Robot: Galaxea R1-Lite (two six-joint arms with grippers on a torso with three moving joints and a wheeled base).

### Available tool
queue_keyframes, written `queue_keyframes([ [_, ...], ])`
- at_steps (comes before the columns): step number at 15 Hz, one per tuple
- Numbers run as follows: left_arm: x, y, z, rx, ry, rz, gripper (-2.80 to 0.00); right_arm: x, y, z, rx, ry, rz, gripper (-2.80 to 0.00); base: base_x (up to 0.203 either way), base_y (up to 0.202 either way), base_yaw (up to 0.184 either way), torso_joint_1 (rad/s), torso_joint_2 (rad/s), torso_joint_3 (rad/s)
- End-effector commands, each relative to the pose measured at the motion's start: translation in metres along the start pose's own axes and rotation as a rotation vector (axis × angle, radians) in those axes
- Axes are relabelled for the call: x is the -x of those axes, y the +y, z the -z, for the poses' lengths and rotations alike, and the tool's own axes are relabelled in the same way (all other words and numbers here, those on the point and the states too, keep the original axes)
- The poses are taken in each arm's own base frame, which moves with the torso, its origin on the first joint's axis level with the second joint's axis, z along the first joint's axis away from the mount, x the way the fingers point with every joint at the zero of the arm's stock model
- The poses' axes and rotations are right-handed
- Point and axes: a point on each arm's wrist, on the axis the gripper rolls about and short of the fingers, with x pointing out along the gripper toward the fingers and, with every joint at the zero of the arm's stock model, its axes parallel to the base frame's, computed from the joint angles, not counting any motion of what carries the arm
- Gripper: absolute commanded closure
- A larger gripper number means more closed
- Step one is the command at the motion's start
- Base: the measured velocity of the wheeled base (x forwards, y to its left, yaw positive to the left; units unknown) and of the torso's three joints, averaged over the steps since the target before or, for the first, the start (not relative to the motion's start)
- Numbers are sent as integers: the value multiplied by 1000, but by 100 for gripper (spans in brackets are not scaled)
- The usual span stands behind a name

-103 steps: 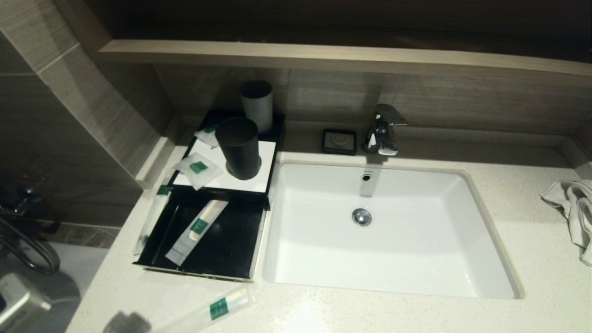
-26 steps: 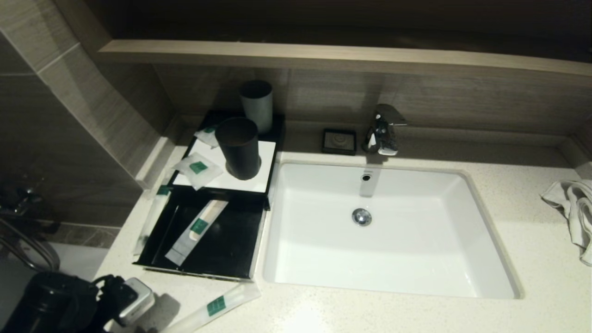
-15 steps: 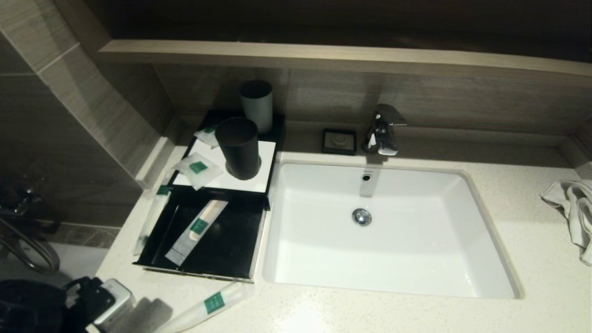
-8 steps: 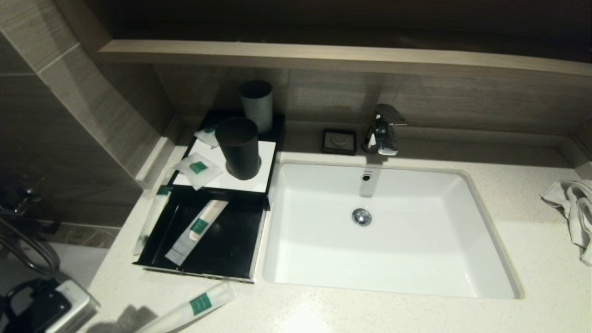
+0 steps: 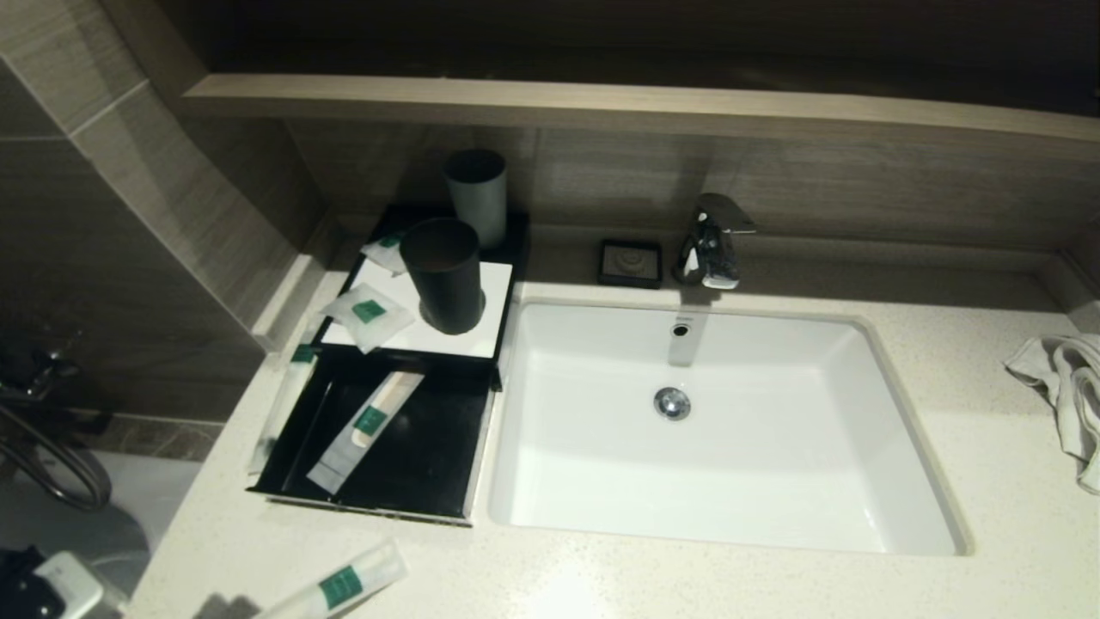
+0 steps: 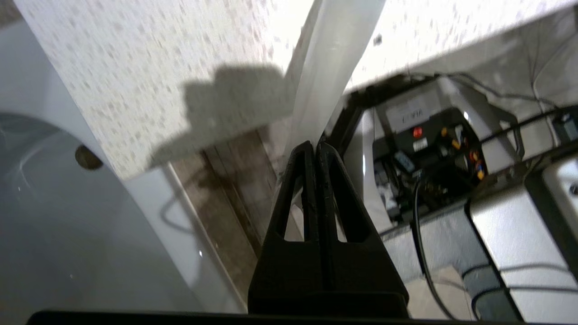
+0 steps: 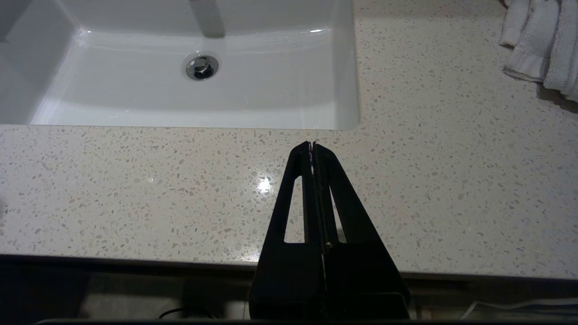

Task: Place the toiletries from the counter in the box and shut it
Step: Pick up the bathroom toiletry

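Note:
The black box (image 5: 434,342) with a white top stands left of the sink, its drawer (image 5: 430,468) pulled out. One long sachet (image 5: 365,427) lies in the drawer and another (image 5: 285,400) lies along the drawer's left side. Two small sachets (image 5: 368,314) lie on the box top beside a black cup (image 5: 443,275). A third long sachet (image 5: 344,585) lies at the counter's (image 5: 601,585) front left edge. My left gripper (image 6: 314,145) is shut on the near end of this sachet (image 6: 327,76), beyond the counter edge. My right gripper (image 7: 312,144) is shut and empty over the front counter, in front of the sink's right end.
A white sink (image 5: 713,507) fills the counter's middle, with a tap (image 5: 709,241) and a small black soap dish (image 5: 632,262) behind it. A grey cup (image 5: 475,193) stands at the box's back. A white towel (image 5: 1066,387) lies at the right. A wooden ledge (image 5: 601,103) runs above.
My left arm has drawn back to the lower left, almost out of the head view. The long sachet at the front has slid left and toward the counter's front edge with it.

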Motion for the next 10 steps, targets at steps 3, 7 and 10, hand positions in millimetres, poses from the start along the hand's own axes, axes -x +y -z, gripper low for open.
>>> queue_keyframes([
  [3,-4,-4,22,-7,68,15,0,0,0,0,-1,0,0,0,0,0,0,0,0,0],
  [7,-12,-6,34,-8,123,30,0,0,0,0,-1,2,0,0,0,0,0,0,0,0],
  [10,-17,-7,38,-11,164,49,0,0,0,0,-1,0,0,0,0,0,0,0,0,0],
])
